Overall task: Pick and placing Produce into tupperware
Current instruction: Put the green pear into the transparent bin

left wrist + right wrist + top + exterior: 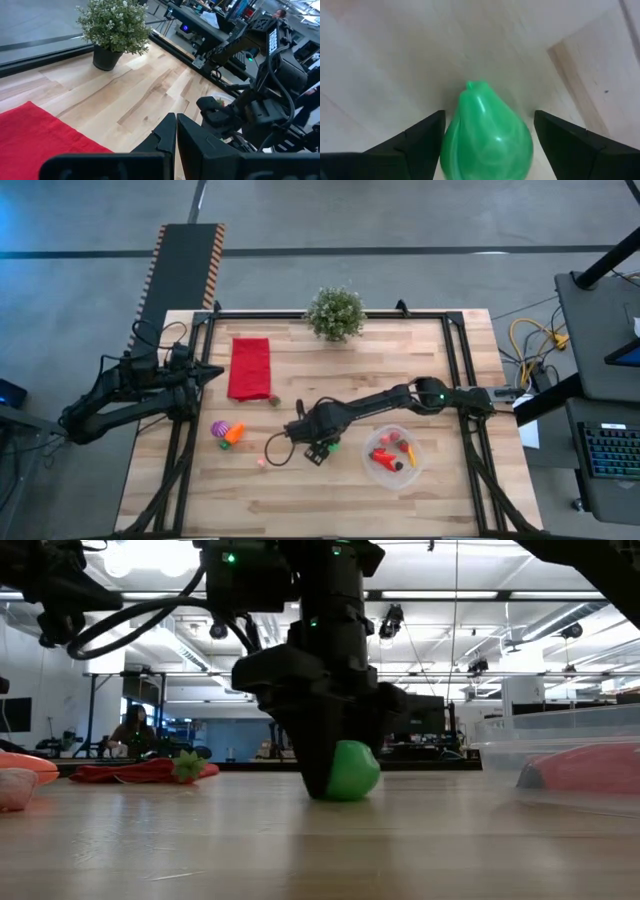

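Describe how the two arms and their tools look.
Both arms are dark, jointed and slim. The right arm carries a small green light near one joint and a looping black cable by its tool. The left tool has black fingers that taper to a point.

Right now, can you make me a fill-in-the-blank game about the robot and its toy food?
1. The right gripper is down at a toy pear whose colour is ____.
2. The folded cloth lying on the table is coloured ____.
3. The clear tupperware already holds pieces that are mostly ____.
4. At the table's far edge stands a potted ____.

Missing words: green; red; red; plant
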